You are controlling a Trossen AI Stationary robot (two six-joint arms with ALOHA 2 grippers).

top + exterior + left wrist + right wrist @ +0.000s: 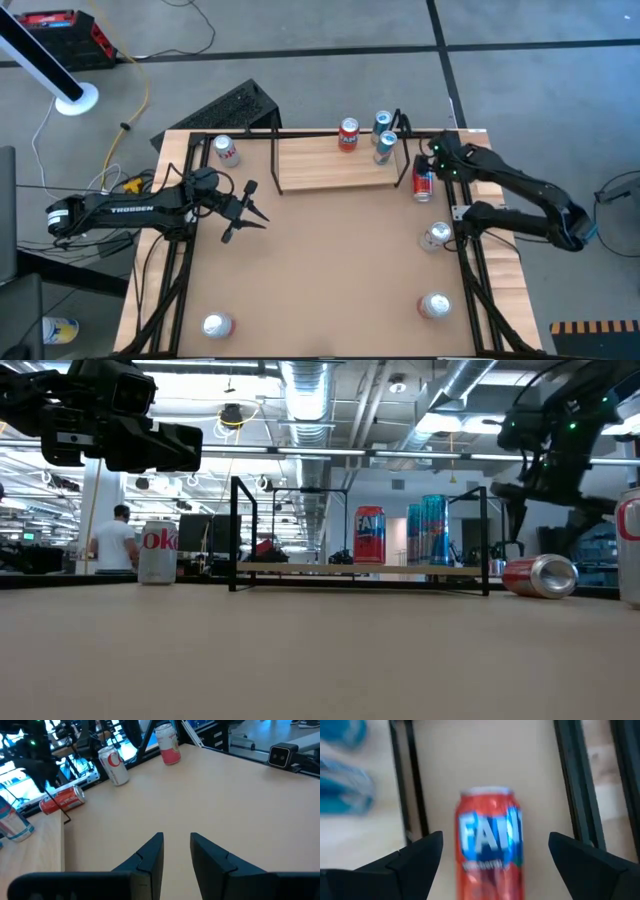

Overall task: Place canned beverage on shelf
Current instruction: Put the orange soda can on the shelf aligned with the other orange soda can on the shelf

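The shelf [320, 172], a light-wood plank with black rod uprights, stands at the table's far middle. An orange can [348, 133] and two blue cans [384, 136] stand upright on it. Just right of the shelf a red Fanta can [423, 185] lies on its side on the table. My right gripper [495, 845] hangs above this can, open wide and slanting down, one finger on either side without touching it. My left gripper [245, 210] hovers over the table left of the shelf, its fingers [155, 847] a little apart with nothing between them.
A white and red can [225, 150] stands at the far left beside the black frame rail. Further cans stand near the right rail [437, 236], at the near right [435, 305] and at the near left [217, 325]. The middle of the tabletop [330, 270] is bare.
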